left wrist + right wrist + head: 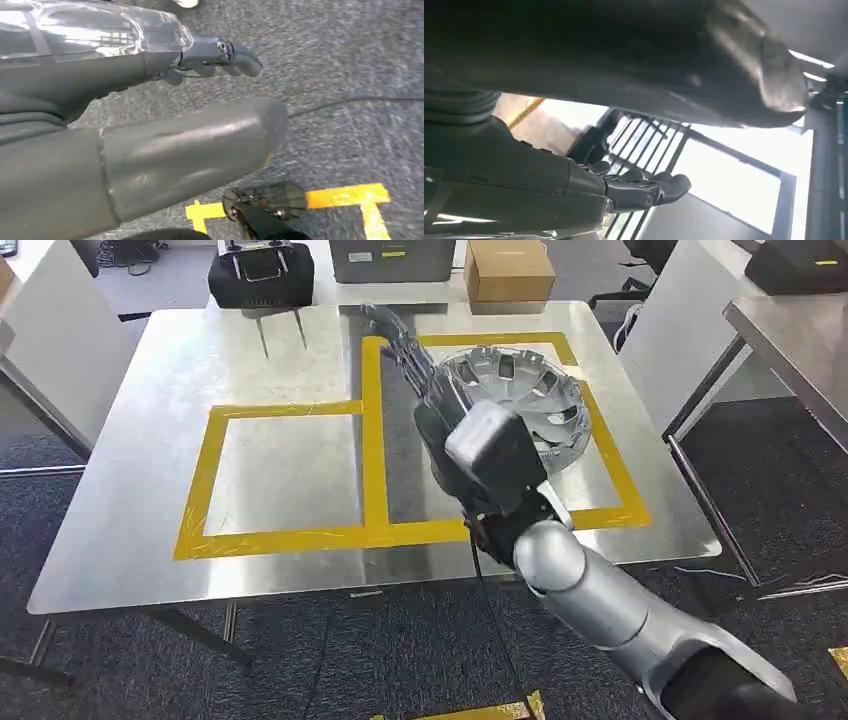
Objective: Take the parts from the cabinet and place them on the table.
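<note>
Over hubcap (520,400), right hand (405,350) outstretched

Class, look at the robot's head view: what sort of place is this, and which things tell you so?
Probably a workshop or robot test lab: a metal table marked with yellow tape, a silver wheel cover on it, and a cardboard box behind.

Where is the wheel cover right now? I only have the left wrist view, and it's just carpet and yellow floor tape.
Observer: The silver wheel cover lies flat on the steel table, inside the right one of two yellow taped squares.
Operator: Is the right hand holding it?
Observer: No. The right hand is stretched out by the cover's left edge, fingers straight, with nothing between them and the thumb in the right wrist view.
</note>
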